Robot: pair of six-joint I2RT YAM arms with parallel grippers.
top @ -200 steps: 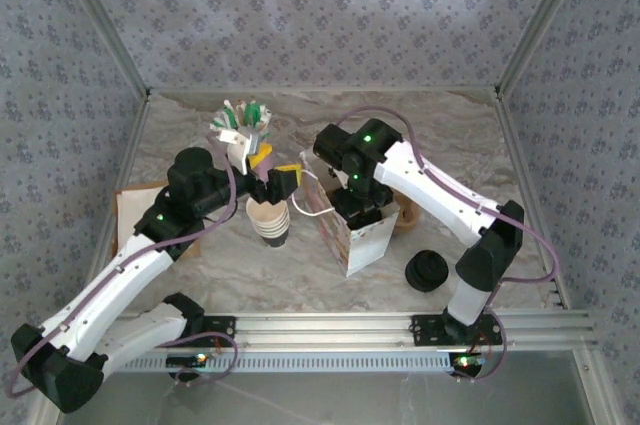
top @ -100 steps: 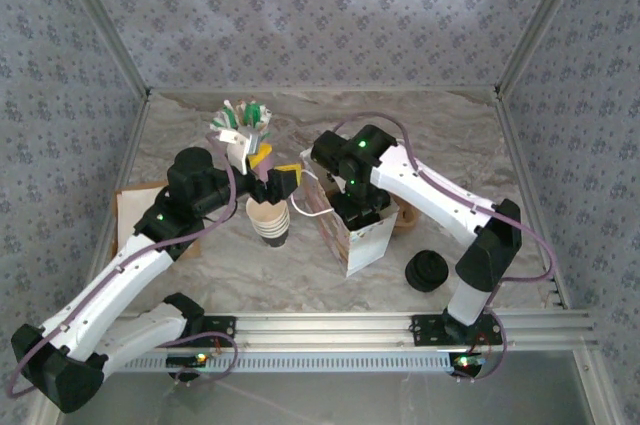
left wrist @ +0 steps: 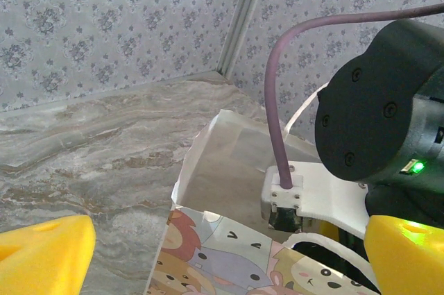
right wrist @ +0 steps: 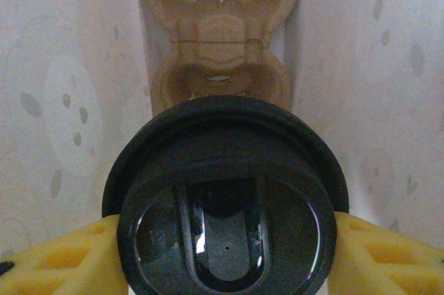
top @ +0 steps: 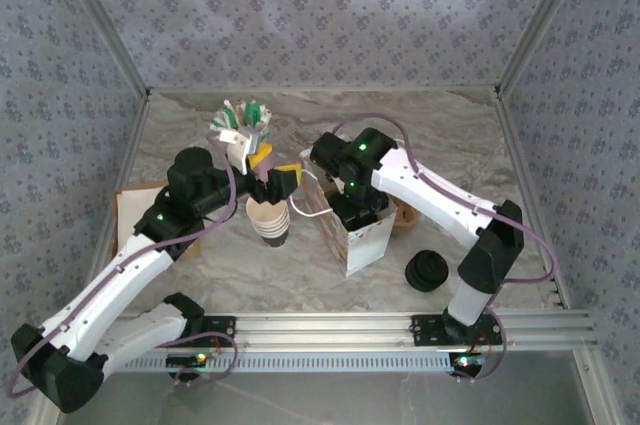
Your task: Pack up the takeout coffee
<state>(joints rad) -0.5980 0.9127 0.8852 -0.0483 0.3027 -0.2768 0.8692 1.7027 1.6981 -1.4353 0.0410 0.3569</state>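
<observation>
The takeout coffee (right wrist: 225, 198) is inside the bag (top: 365, 245), lid up, and the right jaws are closed on it, a yellow pad (right wrist: 55, 260) pressed to each side of the cup under the black rim. Deeper in the bag, on its floor, lies the brown moulded carrier (right wrist: 218, 31), pale bag walls close on both sides.

Here's the danger: the lid hides the carrier pocket nearest it, so I can't tell if the cup is lined up. Let go off-centre or too high and it could land on a ridge and tip over.

At the bag's left side, the left jaws stand wide apart, pads (left wrist: 41, 253) clear of the paper, holding nothing. So the bag looks unbraced. A wrist brushing a wall on the way out could drag or topple it.

Left of the bag is the stack of cups (top: 268, 223), right of it the stack of lids (top: 428, 270), both close enough to get knocked if the bag slides on the worktop.
</observation>
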